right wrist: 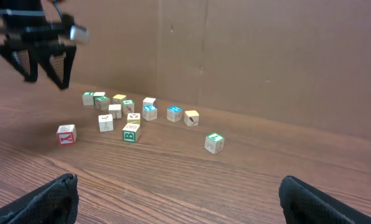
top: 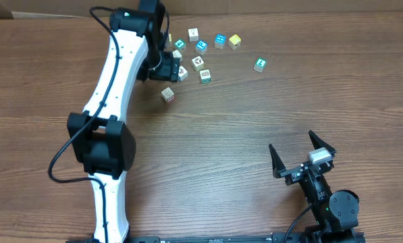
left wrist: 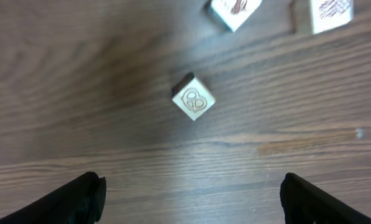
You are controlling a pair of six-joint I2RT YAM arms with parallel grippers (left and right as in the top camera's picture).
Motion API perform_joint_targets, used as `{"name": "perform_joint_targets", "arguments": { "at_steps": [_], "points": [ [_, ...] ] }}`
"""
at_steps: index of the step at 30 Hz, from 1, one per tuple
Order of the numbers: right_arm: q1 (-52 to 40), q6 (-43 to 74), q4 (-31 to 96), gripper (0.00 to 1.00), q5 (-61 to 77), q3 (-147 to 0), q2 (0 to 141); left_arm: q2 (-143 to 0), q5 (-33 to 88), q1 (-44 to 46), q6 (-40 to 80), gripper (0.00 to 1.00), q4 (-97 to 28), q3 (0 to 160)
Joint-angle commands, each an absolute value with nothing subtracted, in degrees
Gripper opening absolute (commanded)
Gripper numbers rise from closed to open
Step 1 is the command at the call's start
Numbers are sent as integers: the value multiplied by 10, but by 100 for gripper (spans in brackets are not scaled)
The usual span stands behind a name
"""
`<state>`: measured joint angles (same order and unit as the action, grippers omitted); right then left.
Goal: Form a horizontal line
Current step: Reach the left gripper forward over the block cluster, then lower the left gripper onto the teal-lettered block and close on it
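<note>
Left fingers [left wrist: 79,199] are spread wide with nothing between them. They hang over the bench [top: 255,121] at the far left of the cube group. In the left wrist view one cube [left wrist: 194,98] lies flat on the bench ahead of the fingers, turned corner-on, with a tan face and a curly mark. It is not touched. Two more cubes are cut off at the top edge of that view.

Right fingers [top: 277,162] are fully spread and empty, held up over the near right of the bench and well apart from all the cubes.

The line is not formed yet. The cubes [top: 201,46] lie loose at the far side of the bench, mostly apart and at odd angles, with teal, green, yellow and plain faces. Four of them make a rough, gappy, uneven string along the back. One red-marked cube [top: 168,94] sits alone nearer, just beside the left arm [top: 113,81]. One teal cube [top: 259,65] sits off to the right, clear of the group. I can't tell whether any cubes in the group touch.
</note>
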<state>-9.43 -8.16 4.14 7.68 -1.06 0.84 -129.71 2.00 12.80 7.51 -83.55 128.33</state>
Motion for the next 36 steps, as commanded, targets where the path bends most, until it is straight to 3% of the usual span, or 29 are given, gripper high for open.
{"name": "perform_joint_targets", "arguments": {
  "at_steps": [1, 5, 16, 22, 29, 36],
  "points": [
    [-97, -82, 40, 100, 78, -4, 2, -1327, 40, 134, 84, 85, -843, 1295],
    [-97, -82, 40, 100, 78, -4, 2, -1353, 42, 139, 123, 78, -843, 1295],
    [-97, -82, 40, 100, 78, -4, 2, -1404, 32, 155, 237, 79, -836, 1294],
    [-97, -82, 40, 100, 78, -4, 2, -1422, -20, 154, 320, 68, -831, 1294],
    [-97, -82, 40, 100, 78, -4, 2, -1422, -21, 154, 326, 57, -795, 1293],
    [-97, -82, 40, 100, 78, -4, 2, -1422, -21, 160, 327, 57, -784, 1290]
  ]
}}
